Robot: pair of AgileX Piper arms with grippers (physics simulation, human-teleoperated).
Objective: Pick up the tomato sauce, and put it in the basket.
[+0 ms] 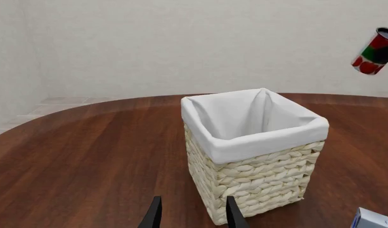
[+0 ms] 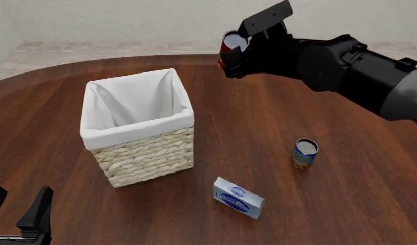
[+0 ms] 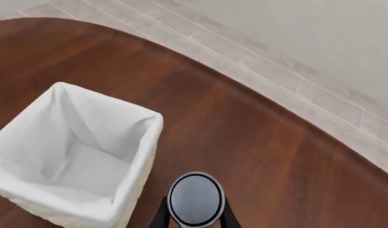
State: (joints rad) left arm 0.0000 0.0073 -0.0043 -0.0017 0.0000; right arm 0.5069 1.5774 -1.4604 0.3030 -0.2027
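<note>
The step in hand is the carry. The right gripper (image 2: pixel 230 53) holds the sauce can (image 2: pixel 230 47) in the air, clear of the bench (image 2: pixel 277 117), with its fingers (image 3: pixel 161 217) pinching the can on both sides. The can is tilted, silvery top toward the front camera. It hangs beyond and to the right of the basket (image 2: pixel 145 153), not yet over the opening; in the right wrist view the basket's near rim lies beside the can (image 3: pixel 195 198), not under it.

Next move, as judged: shift the can leftward and toward the arms' side until it is centred above the white liner, lower it below the rim, then spread the fingers. Levelling the can first would reduce the chance of it striking the rim on release.

Clearances: the basket opening is much wider than the can, so the margin is generous. The path between can and basket is open air. The blue can (image 2: pixel 304 154) and the carton (image 2: pixel 238 198) stand on the bench well apart from that path, nearer the arms' side. The basket stands well in from the bench edge.

The left gripper (image 2: pixel 18 212) rests low at the near left, fingers spread and holding nothing, apart from the basket and out of the route.
</note>
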